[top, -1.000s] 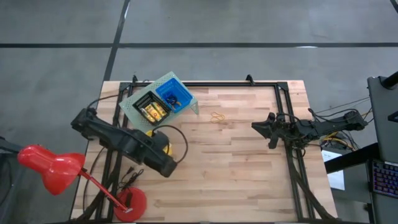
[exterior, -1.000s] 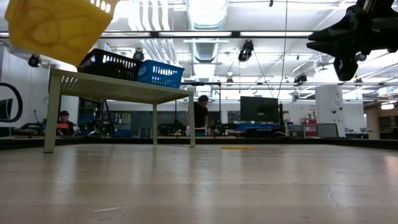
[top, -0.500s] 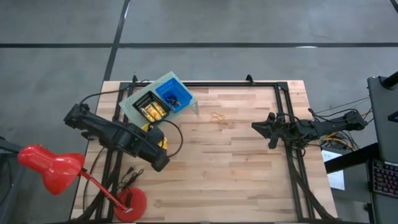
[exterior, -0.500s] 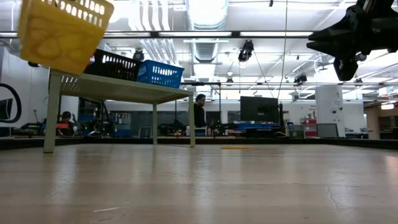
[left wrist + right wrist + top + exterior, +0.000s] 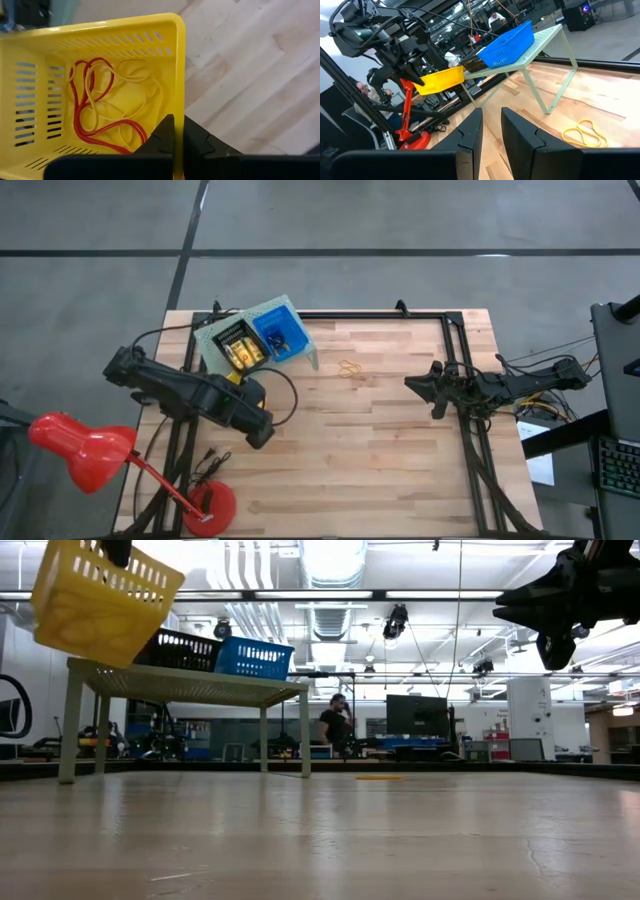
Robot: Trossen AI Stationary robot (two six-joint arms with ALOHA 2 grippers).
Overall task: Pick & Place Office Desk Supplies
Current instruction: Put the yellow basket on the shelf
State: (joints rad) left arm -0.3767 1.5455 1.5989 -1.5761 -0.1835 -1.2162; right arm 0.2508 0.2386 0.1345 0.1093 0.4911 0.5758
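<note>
We judged the tilted yellow bin (image 5: 100, 85), pinched at its rim by the left gripper (image 5: 175, 131), might spill its rubber bands (image 5: 107, 107); the right gripper (image 5: 491, 125) waited slightly parted, empty.

A pale green perforated metal riser (image 5: 262, 338) stood at the table's (image 5: 380, 470) far left, with a small black plastic bin (image 5: 236, 346) and a small blue plastic bin (image 5: 278, 335) side by side on it. A small yellow plastic bin (image 5: 95, 602) hung in the air near the riser, clamped by its rim in the left gripper (image 5: 174, 131), with rubber bands (image 5: 107, 107) lying inside. Thin tan-orange rubber bands (image 5: 349, 368) lay on the table right of the riser.
</note>
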